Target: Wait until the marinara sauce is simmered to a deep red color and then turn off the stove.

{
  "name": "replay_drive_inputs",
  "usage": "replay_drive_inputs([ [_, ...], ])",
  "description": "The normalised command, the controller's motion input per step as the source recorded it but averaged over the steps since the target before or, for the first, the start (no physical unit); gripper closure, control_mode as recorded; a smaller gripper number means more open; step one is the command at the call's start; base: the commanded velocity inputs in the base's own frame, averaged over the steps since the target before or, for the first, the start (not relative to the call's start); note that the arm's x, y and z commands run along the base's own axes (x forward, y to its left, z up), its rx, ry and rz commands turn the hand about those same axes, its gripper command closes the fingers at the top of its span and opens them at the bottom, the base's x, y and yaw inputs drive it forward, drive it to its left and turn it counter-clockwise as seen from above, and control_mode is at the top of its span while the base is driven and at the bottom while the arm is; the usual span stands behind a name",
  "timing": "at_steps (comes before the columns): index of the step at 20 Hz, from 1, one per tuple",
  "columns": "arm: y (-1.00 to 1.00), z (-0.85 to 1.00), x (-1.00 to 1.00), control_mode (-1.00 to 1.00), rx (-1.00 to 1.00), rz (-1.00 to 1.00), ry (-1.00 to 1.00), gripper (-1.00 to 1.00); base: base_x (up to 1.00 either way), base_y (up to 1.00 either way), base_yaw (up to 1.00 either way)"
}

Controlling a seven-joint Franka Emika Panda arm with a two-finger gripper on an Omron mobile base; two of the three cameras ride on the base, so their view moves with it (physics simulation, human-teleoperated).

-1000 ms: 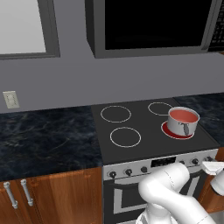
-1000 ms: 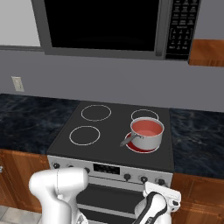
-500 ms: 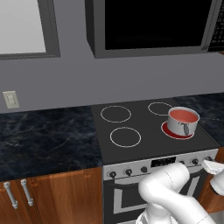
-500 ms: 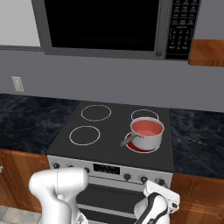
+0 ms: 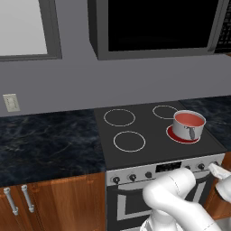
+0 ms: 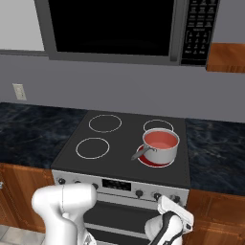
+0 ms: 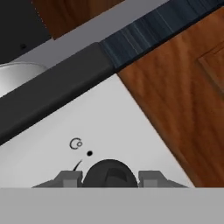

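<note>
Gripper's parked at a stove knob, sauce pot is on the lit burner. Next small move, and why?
Probably twist that knob off now. The gripper sits with its fingers either side of the black knob on the stove front panel, and the marinara sauce in the pot looks red, though still a bit salmon. If a deeper red is wanted, hold briefly first.

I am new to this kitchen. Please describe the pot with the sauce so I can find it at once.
Look at the black glass cooktop under the black microwave. The small silver saucepan stands on its front right burner, the single glowing red one, and holds salmon-red marinara sauce.
</note>
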Motion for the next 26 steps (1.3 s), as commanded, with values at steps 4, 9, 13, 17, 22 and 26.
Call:
replay_drive_inputs([
  [4, 0.0, 0.0, 0.0, -1.0, 0.23, -0.06, 0.0, 1.0, 0.0, 0.0, 0.0],
  [9, 0.0, 0.0, 0.0, -1.0, 0.25, 0.0, 0.0, 1.0, 0.0, 0.0, 0.0],
  [13, 0.0, 0.0, 0.0, -1.0, 0.28, 0.01, 0.0, 1.0, 0.0, 0.0, 0.0],
  [17, 0.0, 0.0, 0.0, -1.0, 0.3, 0.06, 0.0, 1.0, 0.0, 0.0, 0.0],
  [22, 0.0, 0.0, 0.0, -1.0, 0.32, 0.09, 0.0, 1.0, 0.0, 0.0, 0.0],
  [26, 0.0, 0.0, 0.0, -1.0, 0.38, 0.07, -0.04, 1.0, 0.0, 0.0, 0.0],
])
